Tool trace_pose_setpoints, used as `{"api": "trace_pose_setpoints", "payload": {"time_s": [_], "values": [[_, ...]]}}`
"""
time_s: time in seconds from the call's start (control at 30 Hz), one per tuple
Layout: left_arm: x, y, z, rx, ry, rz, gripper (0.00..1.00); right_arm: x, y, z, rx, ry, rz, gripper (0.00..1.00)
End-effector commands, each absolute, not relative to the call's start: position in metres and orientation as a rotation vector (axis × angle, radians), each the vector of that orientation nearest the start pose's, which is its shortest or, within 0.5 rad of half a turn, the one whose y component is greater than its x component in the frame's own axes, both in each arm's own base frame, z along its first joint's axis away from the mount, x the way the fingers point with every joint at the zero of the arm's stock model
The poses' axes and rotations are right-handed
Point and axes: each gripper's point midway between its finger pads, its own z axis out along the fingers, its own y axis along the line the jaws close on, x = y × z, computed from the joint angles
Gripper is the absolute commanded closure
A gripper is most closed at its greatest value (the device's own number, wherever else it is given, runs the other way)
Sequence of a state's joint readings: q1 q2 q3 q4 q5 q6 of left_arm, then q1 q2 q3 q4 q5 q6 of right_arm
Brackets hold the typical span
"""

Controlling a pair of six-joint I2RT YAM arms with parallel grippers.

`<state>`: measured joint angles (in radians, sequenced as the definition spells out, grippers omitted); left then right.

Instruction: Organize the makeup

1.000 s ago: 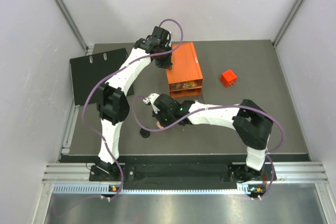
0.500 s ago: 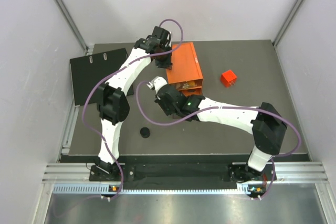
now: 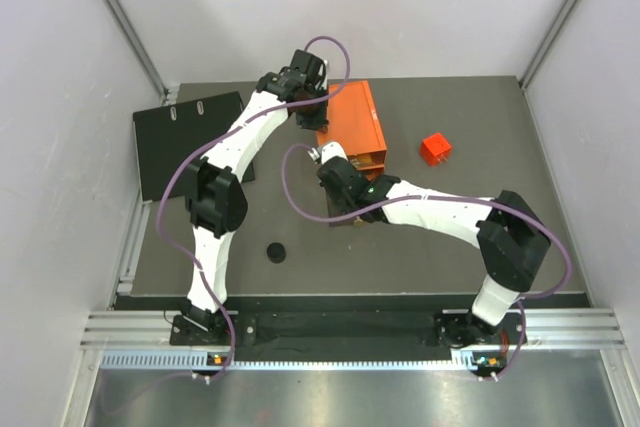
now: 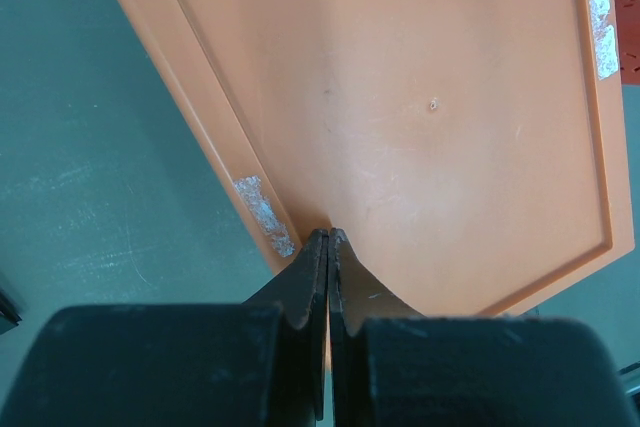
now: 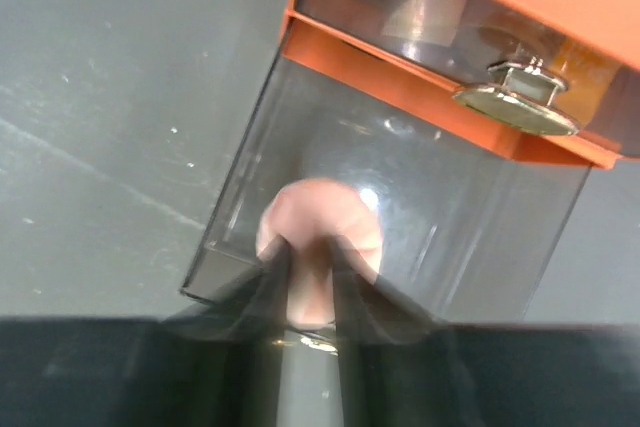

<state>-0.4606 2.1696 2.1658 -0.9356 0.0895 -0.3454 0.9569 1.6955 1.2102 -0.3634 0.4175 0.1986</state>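
The orange box (image 3: pixel 350 125) has its clear drawer (image 5: pixel 238 202) pulled out; the pinkish-copper disc (image 5: pixel 322 219) shows over it. It is blurred, at the tips of our right claw (image 5: pixel 312 269), and pinched or not we cannot tell. The upper drawer (image 5: pixel 420 15) holds indistinct shapes. Our left claw (image 4: pixel 328 242), pressed together, sits at the box's rim — the black disc (image 3: pixel 275 252) lies on the bench (image 3: pixel 400 262).

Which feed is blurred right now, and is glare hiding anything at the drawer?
Right wrist: the right tool and the pinkish-copper disc between its fingers are smeared by blur; glints and reflections streak the clear drawer, though its outline reads. Left wrist: sharp, the shut left tool crisp against the orange box. Top external: evenly lit, sharp, the black disc plain to see.
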Motion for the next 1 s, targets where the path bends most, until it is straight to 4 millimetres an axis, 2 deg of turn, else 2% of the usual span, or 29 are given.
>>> {"api": "trace_pose_setpoints", "payload": {"time_s": [0.0, 0.1, 0.13, 0.23, 0.4, 0.53, 0.73, 0.83, 0.9, 0.93, 0.97], "values": [[0.38, -0.209, 0.063, 0.229, 3.057, -0.114, 1.0, 0.301, 0.315, 0.129, -0.647, 2.198, 0.117, 0.52], [0.379, -0.209, 0.061, 0.229, 3.063, -0.113, 1.0, 0.298, 0.318, 0.141, -0.645, 2.156, 0.168, 0.24], [0.379, -0.209, 0.062, 0.229, 3.063, -0.113, 1.0, 0.298, 0.317, 0.145, -0.641, 2.144, 0.176, 0.22], [0.379, -0.209, 0.061, 0.229, 3.065, -0.112, 1.0, 0.293, 0.32, 0.154, -0.664, 2.115, 0.225, 0.21], [0.379, -0.209, 0.061, 0.229, 3.065, -0.112, 1.0, 0.269, 0.35, 0.181, -0.817, 2.022, 0.432, 0.21], [0.378, -0.207, 0.061, 0.229, 3.065, -0.105, 1.0, 0.245, 0.379, 0.185, -0.956, 1.989, 0.533, 0.21], [0.377, -0.206, 0.058, 0.233, 3.069, -0.09, 1.0, 0.198, 0.421, 0.165, -1.181, 1.962, 0.677, 0.2], [0.378, -0.207, 0.059, 0.233, 3.067, -0.098, 1.0, 0.188, 0.434, 0.139, -1.254, 2.024, 0.671, 0.19], [0.378, -0.207, 0.058, 0.233, 3.068, -0.1, 1.0, 0.185, 0.445, 0.138, -1.285, 2.024, 0.707, 0.19], [0.378, -0.207, 0.058, 0.231, 3.069, -0.102, 1.0, 0.181, 0.444, 0.122, -1.317, 2.072, 0.691, 0.19], [0.378, -0.207, 0.058, 0.233, 3.068, -0.1, 1.0, 0.18, 0.451, 0.126, -1.328, 2.066, 0.714, 0.19]]}}
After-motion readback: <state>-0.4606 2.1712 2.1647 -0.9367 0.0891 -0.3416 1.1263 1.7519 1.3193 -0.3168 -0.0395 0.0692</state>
